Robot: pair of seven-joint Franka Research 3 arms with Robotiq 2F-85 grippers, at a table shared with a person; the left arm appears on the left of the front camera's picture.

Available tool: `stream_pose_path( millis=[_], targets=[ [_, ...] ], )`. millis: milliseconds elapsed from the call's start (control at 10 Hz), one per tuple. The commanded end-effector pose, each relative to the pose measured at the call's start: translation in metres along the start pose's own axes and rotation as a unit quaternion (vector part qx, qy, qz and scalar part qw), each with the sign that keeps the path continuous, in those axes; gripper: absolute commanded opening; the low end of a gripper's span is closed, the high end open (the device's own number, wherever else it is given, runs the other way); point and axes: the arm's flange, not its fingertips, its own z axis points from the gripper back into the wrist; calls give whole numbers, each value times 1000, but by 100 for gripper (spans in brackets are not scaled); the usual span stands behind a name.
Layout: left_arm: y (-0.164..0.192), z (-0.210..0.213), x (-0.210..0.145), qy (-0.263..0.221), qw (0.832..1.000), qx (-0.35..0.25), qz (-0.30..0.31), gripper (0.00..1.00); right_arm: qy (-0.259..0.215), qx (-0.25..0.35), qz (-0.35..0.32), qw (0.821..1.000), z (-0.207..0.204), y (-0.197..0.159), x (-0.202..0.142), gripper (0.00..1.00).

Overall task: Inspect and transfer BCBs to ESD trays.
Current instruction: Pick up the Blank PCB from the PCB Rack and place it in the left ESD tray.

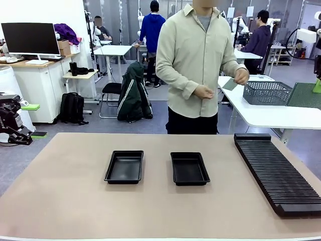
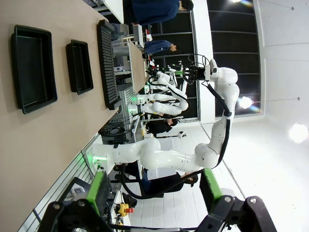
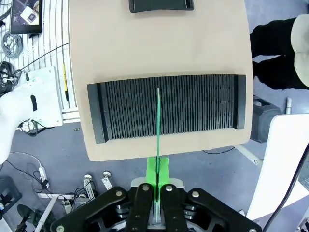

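Observation:
Two black ESD trays lie side by side, with nothing in them, on the tan table. In the left wrist view they appear sideways. My right gripper is shut on a thin green BCB, seen edge-on, high above the black slotted rack. At the table's left edge my left gripper stands open with nothing between its green pads. The person across the table holds another pale green BCB in one hand.
The long black slotted rack runs along the table's right side. A grey mesh basket sits on the white side table behind it. The tan surface in front of the trays is bare.

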Motion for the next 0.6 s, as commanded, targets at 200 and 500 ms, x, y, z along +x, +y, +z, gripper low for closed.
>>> stream_pose_path(
  millis=[200,500],
  targets=[
    [-1,1,0,-3,1000,0,-1,100,7,13,-19,1000,15,-3,6,2],
    [-1,1,0,-3,1000,0,-1,100,4,50,-30,998,-13,-3,2,2]
  ],
)
